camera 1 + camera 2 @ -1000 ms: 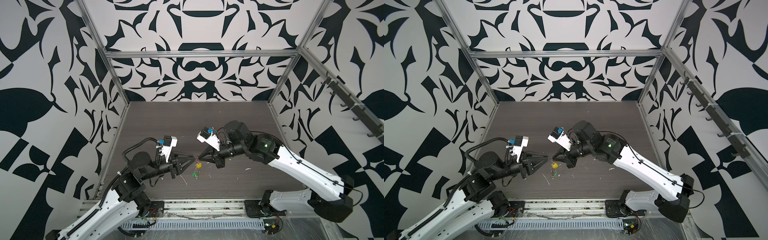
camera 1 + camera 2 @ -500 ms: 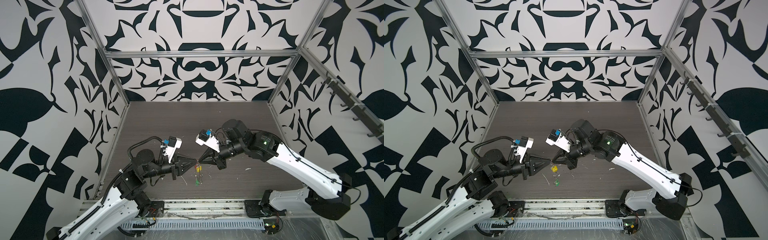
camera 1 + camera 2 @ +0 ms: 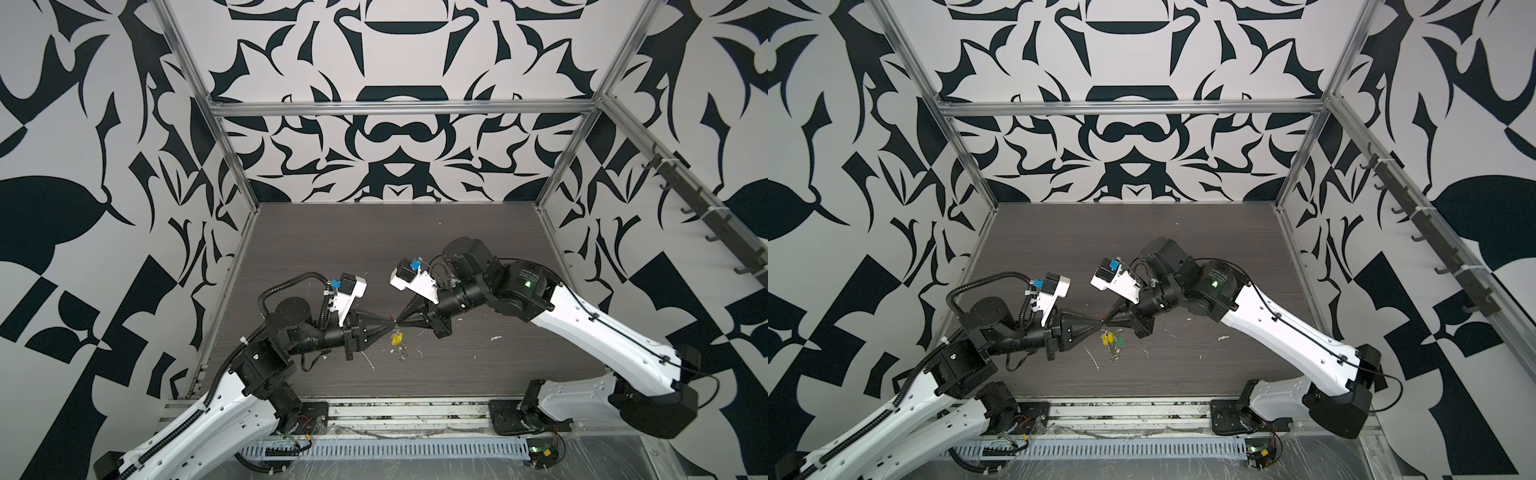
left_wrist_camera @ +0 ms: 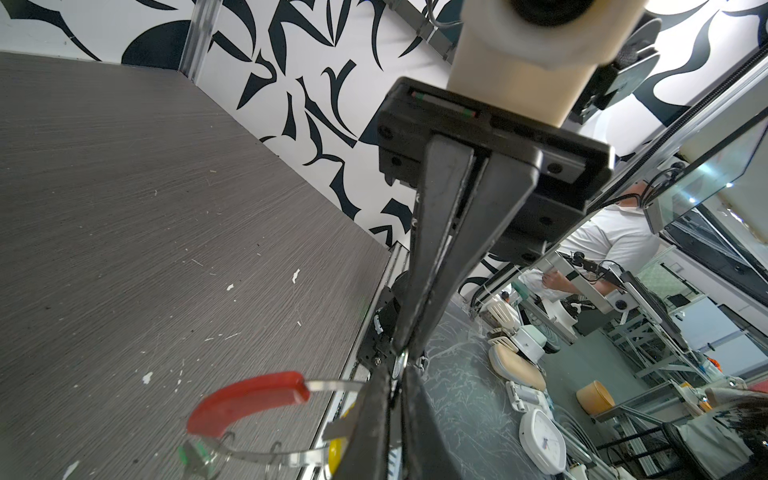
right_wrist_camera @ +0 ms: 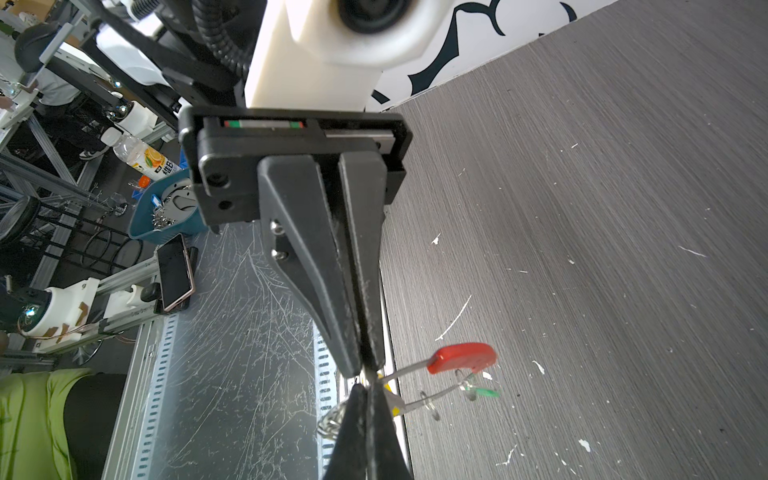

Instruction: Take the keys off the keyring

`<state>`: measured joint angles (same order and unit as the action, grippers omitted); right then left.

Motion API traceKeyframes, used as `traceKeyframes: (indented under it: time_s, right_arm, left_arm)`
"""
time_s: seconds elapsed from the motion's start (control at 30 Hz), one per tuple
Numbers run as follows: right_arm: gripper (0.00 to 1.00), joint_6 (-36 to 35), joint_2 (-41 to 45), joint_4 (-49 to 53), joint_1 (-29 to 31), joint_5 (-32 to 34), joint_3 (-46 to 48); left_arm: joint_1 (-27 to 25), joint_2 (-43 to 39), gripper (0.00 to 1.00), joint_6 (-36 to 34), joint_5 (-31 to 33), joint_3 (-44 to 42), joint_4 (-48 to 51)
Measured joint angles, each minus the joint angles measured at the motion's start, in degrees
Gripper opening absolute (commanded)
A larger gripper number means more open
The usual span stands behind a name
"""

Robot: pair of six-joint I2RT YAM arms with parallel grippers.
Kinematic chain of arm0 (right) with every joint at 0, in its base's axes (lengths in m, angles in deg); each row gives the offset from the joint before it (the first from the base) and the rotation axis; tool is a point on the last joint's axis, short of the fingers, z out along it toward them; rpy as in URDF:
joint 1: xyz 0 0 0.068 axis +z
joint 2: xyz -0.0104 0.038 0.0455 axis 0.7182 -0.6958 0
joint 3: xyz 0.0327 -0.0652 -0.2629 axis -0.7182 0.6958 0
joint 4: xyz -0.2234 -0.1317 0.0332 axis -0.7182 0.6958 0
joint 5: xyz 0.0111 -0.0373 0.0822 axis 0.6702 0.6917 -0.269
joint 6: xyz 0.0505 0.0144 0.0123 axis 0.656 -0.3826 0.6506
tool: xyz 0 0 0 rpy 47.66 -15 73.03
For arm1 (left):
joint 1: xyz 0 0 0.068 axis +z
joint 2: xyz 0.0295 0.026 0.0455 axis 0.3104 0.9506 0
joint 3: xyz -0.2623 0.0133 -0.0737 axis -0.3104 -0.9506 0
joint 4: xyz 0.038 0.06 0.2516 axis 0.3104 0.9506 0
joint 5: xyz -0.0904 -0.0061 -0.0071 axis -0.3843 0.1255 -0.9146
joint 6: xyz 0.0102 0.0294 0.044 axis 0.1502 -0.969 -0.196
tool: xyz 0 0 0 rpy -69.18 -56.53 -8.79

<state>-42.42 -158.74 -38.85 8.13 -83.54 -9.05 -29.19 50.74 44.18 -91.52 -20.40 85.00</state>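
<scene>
Red-sleeved, the keyring point(image 4: 249, 395) is pinched above the desk point(image 3: 374, 249) by the closed left end effector point(image 3: 388, 329) and right end effector point(image 3: 399, 323), keys point(image 3: 1104, 338) dangling beneath, and could be dropped if pulled unevenly.

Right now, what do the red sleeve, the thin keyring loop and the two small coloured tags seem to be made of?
The red sleeve: probably plastic, smooth and slightly glossy, with soft highlights. The keyring loop: likely metal, thin and silvery, catching light. The yellow tag and the green tag: apparently plastic, saturated colour; too small to judge finish.
</scene>
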Motion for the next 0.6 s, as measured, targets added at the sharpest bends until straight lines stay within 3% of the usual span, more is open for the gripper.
traceKeyframes:
  time_s: [0.1, 0.27, 0.4, 0.5, 0.6]
  right_arm:
    - [0.00, 0.0, 0.0, 0.2, -0.1, 0.0, -0.1]
    - [0.00, 0.6, 0.0, -0.4, -0.2, -0.2, -0.2]
    - [0.32, 4.2, 1.6, -6.1, -0.3, 0.7, 2.4]
    - [0.40, 7.9, 4.6, -12.7, -0.2, 2.4, 6.9]
    - [0.43, 11.3, 9.1, -20.5, 0.0, 5.4, 13.0]
  left_arm:
    - [0.0, 0.0, 0.01, -0.1, -0.4, 0.0, -0.3]
    - [0.0, -0.2, 0.00, 0.9, -0.2, 0.0, -0.9]
    - [-0.2, -1.9, 0.00, 2.1, 3.0, -1.2, -3.9]
    - [-0.5, -4.5, 0.00, 2.8, 7.3, -3.1, -6.9]
    - [-0.5, -7.3, 0.00, 3.1, 11.8, -4.9, -9.5]
